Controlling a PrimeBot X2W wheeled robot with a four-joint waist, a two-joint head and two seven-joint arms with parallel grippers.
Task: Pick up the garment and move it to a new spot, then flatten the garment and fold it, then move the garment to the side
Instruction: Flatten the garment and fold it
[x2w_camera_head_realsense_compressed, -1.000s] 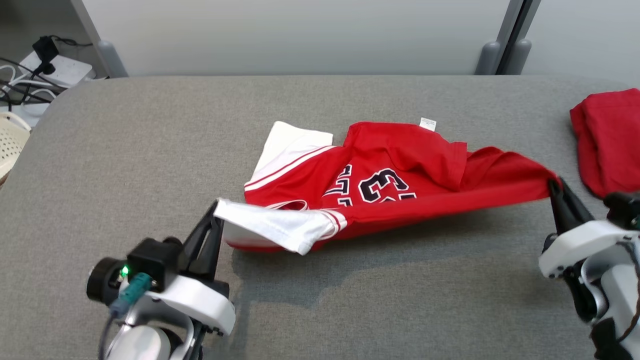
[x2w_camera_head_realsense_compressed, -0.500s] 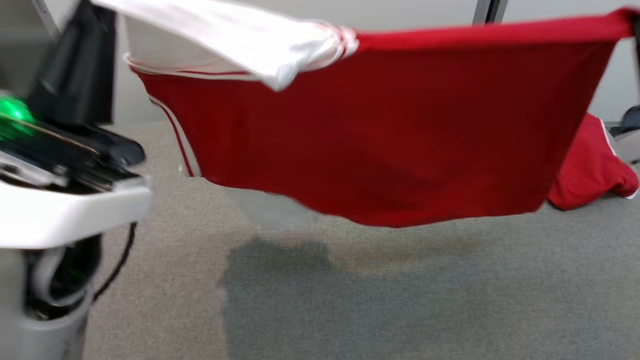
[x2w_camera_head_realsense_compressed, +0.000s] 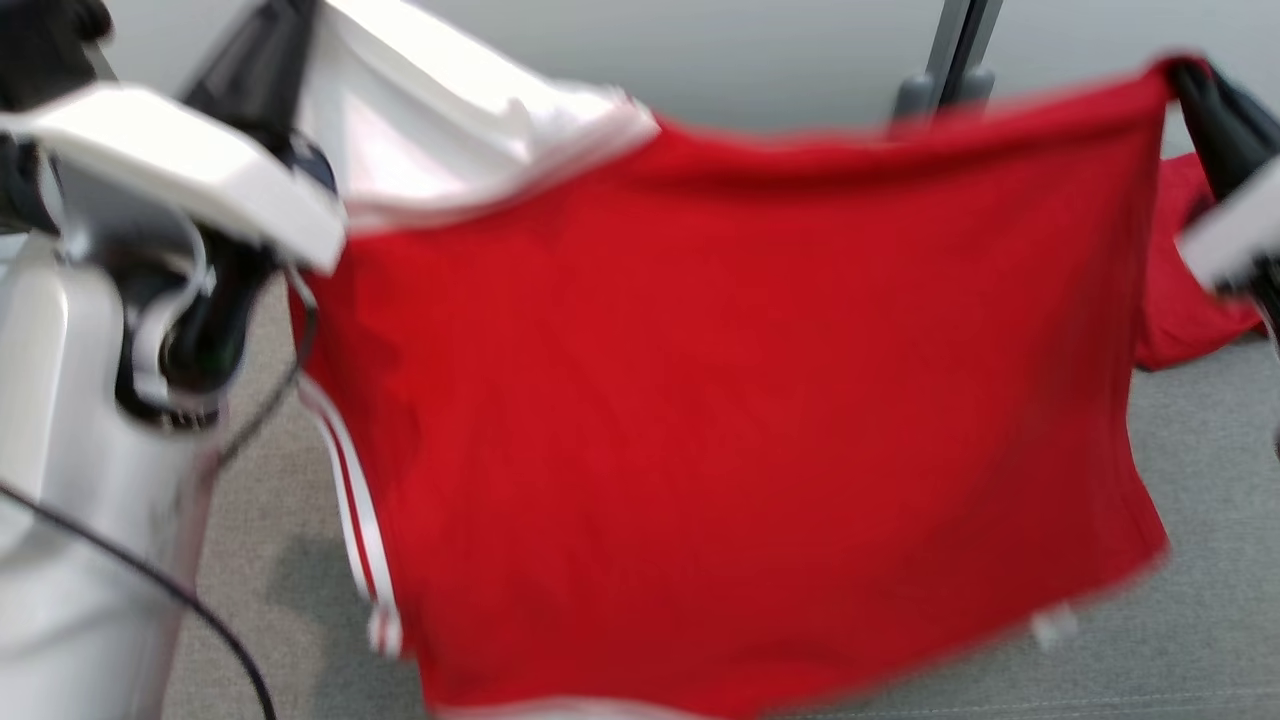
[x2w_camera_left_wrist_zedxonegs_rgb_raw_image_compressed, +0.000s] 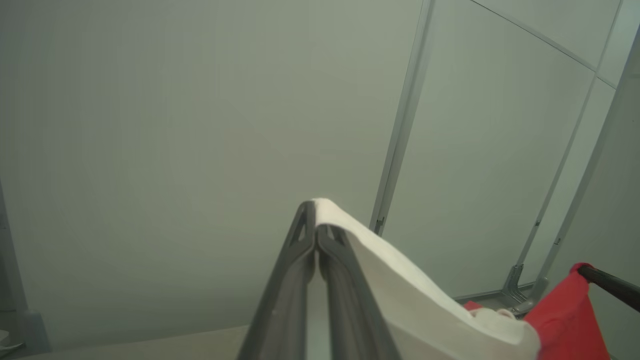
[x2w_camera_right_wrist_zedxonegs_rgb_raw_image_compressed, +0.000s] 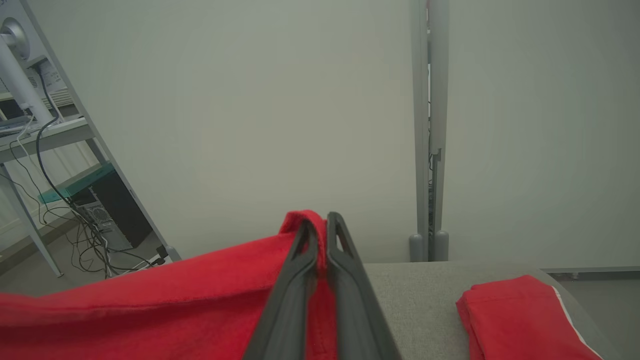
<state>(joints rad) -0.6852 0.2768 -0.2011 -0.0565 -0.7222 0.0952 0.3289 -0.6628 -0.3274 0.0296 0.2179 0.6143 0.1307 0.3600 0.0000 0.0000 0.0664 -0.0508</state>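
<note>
Pale grey partition wall (x2w_camera_right_wrist_zedxonegs_rgb_raw_image_compressed: 250, 100); grey post (x2w_camera_right_wrist_zedxonegs_rgb_raw_image_compressed: 429, 125); grey felt tabletop (x2w_camera_right_wrist_zedxonegs_rgb_raw_image_compressed: 425, 295); cabled shelving (x2w_camera_right_wrist_zedxonegs_rgb_raw_image_compressed: 50, 135) beyond.

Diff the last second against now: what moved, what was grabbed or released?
The red jersey, crumpled on the grey table a second ago, now hangs spread between the raised left gripper and right gripper. Head camera shifted too. Unchanged: both grippers shut on its corners; the folded red garment lies on the table.

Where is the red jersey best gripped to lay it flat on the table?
By its two top corners, one per claw, each from its outer side. The left claw is shut on the white corner and the right claw on the red corner, so the jersey hangs spread like a sheet above the table, likely easy to lower flat.
</note>
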